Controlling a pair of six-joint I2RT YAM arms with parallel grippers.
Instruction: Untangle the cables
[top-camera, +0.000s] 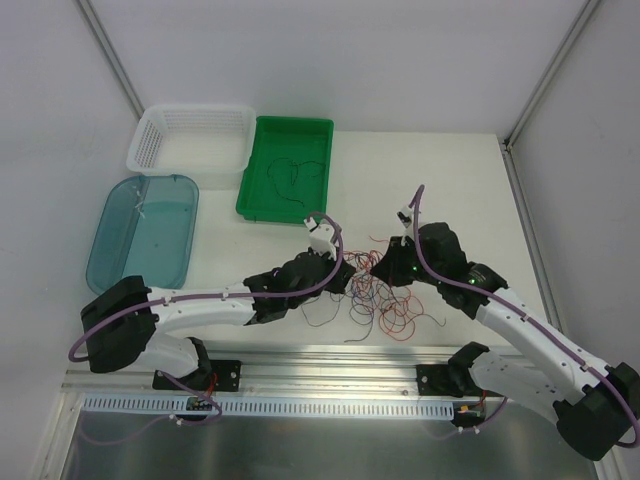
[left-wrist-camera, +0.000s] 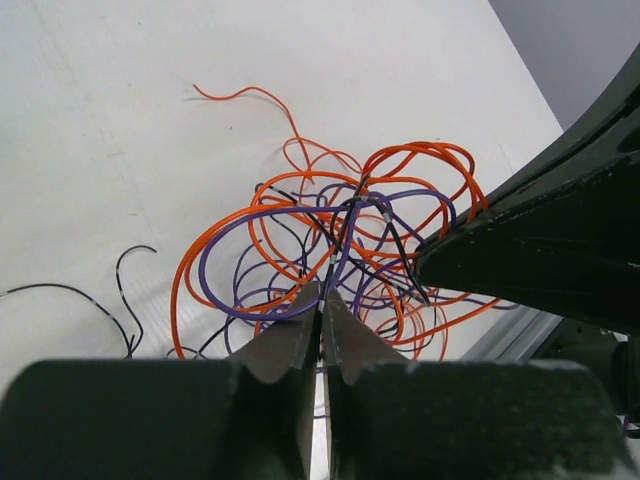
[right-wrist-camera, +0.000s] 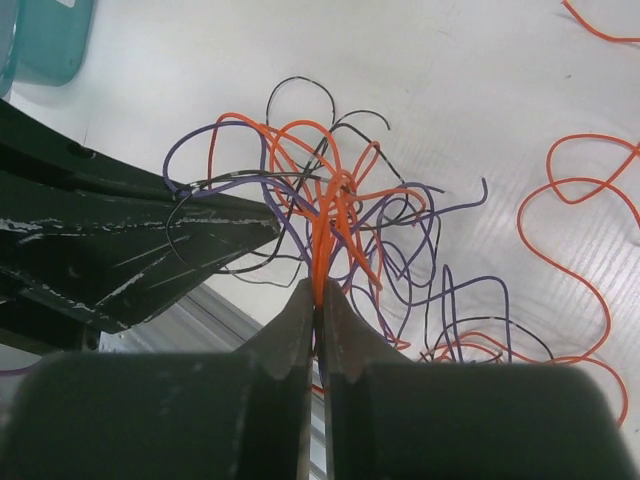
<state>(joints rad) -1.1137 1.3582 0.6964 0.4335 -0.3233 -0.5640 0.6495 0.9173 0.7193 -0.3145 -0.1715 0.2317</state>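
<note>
The cables (top-camera: 375, 292) lie as one tangle of thin orange, purple and black wires near the table's front edge, between the two arms. My left gripper (top-camera: 347, 276) meets the tangle from the left. In the left wrist view its tips (left-wrist-camera: 322, 292) are shut on a purple strand and a black strand that rise from the knot (left-wrist-camera: 340, 250). My right gripper (top-camera: 396, 270) comes in from the right. It (right-wrist-camera: 320, 292) is shut on a bunch of orange strands (right-wrist-camera: 325, 225) pulled up taut. Each gripper's dark fingers (left-wrist-camera: 520, 250) show in the other's wrist view.
A green tray (top-camera: 247, 190) with a thin dark cable in it stands at the back. A white basket (top-camera: 140, 150) is to its left and a teal bin (top-camera: 140, 230) is nearer. Loose orange loops (right-wrist-camera: 580, 230) lie right of the tangle. The metal rail (top-camera: 330, 350) runs just in front.
</note>
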